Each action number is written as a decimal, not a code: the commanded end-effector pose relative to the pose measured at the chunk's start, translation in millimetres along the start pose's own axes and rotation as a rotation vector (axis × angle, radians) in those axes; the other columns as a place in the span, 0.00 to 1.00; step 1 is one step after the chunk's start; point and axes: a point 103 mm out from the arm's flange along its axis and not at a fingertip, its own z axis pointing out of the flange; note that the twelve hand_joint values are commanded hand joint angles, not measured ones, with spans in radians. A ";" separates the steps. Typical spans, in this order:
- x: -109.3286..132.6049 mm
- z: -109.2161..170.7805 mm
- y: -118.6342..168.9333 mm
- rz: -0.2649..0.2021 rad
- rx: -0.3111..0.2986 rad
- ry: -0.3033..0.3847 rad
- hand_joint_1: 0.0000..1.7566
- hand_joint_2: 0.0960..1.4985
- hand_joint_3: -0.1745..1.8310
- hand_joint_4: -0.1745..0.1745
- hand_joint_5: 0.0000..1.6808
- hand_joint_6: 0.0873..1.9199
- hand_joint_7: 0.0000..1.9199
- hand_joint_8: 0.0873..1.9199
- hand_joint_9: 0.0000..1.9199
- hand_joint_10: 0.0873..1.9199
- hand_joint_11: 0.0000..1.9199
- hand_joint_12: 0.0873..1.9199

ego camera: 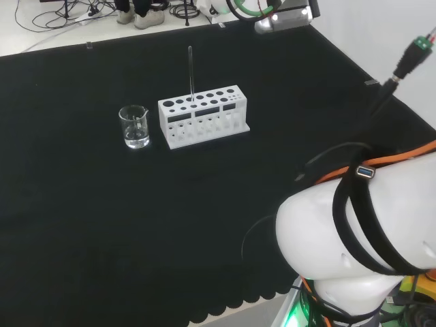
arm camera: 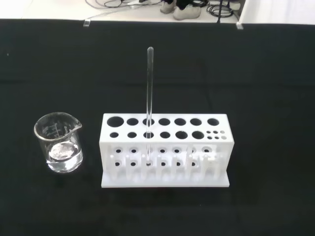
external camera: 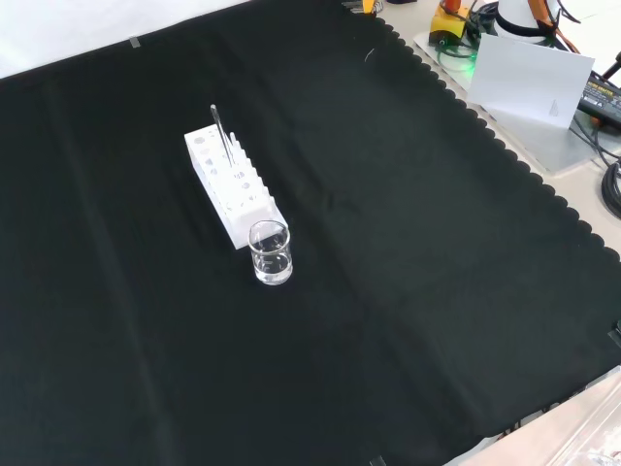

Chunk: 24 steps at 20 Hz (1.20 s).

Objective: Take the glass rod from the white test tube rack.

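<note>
Black cloth [ego camera: 136, 238] over the whole bench, scalloped along its edge at 5 o'clock in the head view. Pale floor with cables beyond it at 12 o'clock.

Head view: white test tube rack [ego camera: 203, 116] a little toward 11 o'clock from the middle of the cloth, long side facing the camera, its top plate set with rows of round holes. Glass rod [ego camera: 191, 71] upright in one of those holes, left of the rack's middle, most of its length rising clear above the top plate. Small clear beaker [ego camera: 134, 127] at 9 o'clock of the rack, near it but apart, with a little clear liquid at the bottom. White arm link [ego camera: 361, 245] large at 4 o'clock, wrapped by a black strap and an orange cable.

Front view: rack [external camera: 233, 184] seen slantwise at 10 o'clock of centre, rod [external camera: 219, 131] standing near its far end, beaker [external camera: 270, 252] just beside its near end at 5 o'clock.

Wrist view: rack [arm camera: 165, 147] straight ahead, rod [arm camera: 148, 88] in the third hole from the beaker's side, lower end down among the rack's tiers. Beaker [arm camera: 59, 147] at 9 o'clock, spout toward the rack.

Rod untouched, nothing round it. State of the hand: cannot tell.
</note>
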 end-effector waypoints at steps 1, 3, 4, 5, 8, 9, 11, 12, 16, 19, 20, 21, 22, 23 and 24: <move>-2.4 21.6 41.9 -0.040 0.014 0.015 0.25 0.64 0.22 0.21 0.04 0.00 0.00 0.31 0.05 0.43 0.00 0.73; -5.4 29.7 54.9 -0.053 0.022 0.019 0.25 0.64 0.23 0.21 0.05 0.00 0.00 0.33 0.07 0.44 0.00 0.74; -7.3 33.2 61.7 -0.058 0.026 0.017 0.25 0.64 0.23 0.20 0.05 0.00 0.00 0.34 0.08 0.44 0.00 0.75; -9.4 36.4 68.3 -0.061 0.030 0.019 0.25 0.64 0.23 0.20 0.06 0.00 0.00 0.35 0.09 0.44 0.00 0.75; -14.1 44.7 86.2 -0.078 0.033 0.029 0.25 0.64 0.23 0.19 0.06 0.00 0.00 0.37 0.13 0.44 0.01 0.75; -15.2 47.0 91.4 -0.083 0.033 0.031 0.25 0.64 0.23 0.19 0.07 0.00 0.01 0.37 0.14 0.44 0.01 0.75; -18.7 52.9 102.8 -0.090 0.036 0.065 0.25 0.64 0.23 0.18 0.07 0.00 0.01 0.38 0.15 0.44 0.02 0.75; -19.9 56.5 109.0 -0.096 0.037 0.088 0.25 0.64 0.23 0.18 0.07 0.00 0.02 0.39 0.17 0.44 0.03 0.75; -20.7 69.3 136.8 -0.105 0.040 0.094 0.25 0.64 0.24 0.15 0.09 0.00 0.05 0.41 0.24 0.44 0.08 0.74; -21.9 79.1 158.5 -0.105 0.029 0.094 0.25 0.64 0.24 0.12 0.10 0.00 0.07 0.43 0.27 0.44 0.11 0.74; -21.8 82.4 164.2 -0.105 0.030 0.094 0.26 0.64 0.24 0.11 0.11 0.00 0.08 0.43 0.28 0.44 0.12 0.73; -21.2 85.6 169.4 -0.107 0.031 0.092 0.26 0.64 0.24 0.10 0.11 0.00 0.09 0.44 0.30 0.44 0.15 0.73; -20.7 88.7 174.3 -0.110 0.031 0.093 0.26 0.65 0.25 0.09 0.12 0.00 0.10 0.44 0.31 0.44 0.16 0.72; -19.8 92.2 179.0 -0.115 0.033 0.092 0.26 0.65 0.25 0.08 0.12 0.00 0.11 0.45 0.32 0.44 0.17 0.72; -18.9 95.8 183.3 -0.119 0.038 0.089 0.26 0.65 0.25 0.07 0.13 0.00 0.13 0.45 0.33 0.44 0.19 0.72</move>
